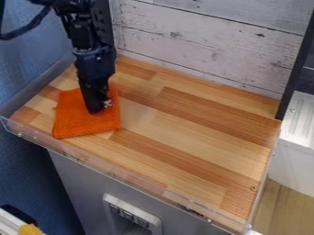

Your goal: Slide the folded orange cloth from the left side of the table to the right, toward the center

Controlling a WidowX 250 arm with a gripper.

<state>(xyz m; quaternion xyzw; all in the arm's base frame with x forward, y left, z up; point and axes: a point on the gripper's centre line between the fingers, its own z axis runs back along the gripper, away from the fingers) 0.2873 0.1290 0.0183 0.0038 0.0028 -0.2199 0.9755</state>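
Butcher-block countertop (202,124) lies beneath an orange cloth (73,121) toward the view's left, where my black gripper (96,109) hangs down over it, spread or pressed together I cannot tell, and light, even pressure would best avoid bunching.

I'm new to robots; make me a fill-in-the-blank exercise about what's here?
The black mechanical hand hangs down over a flat, four-sided cloth coloured ____.
The smooth, brown-striped counter beneath the cloth is made of ____.
In the picture, the cloth lies on the counter's ____ half, not its right.

Missing words: orange; wood; left.
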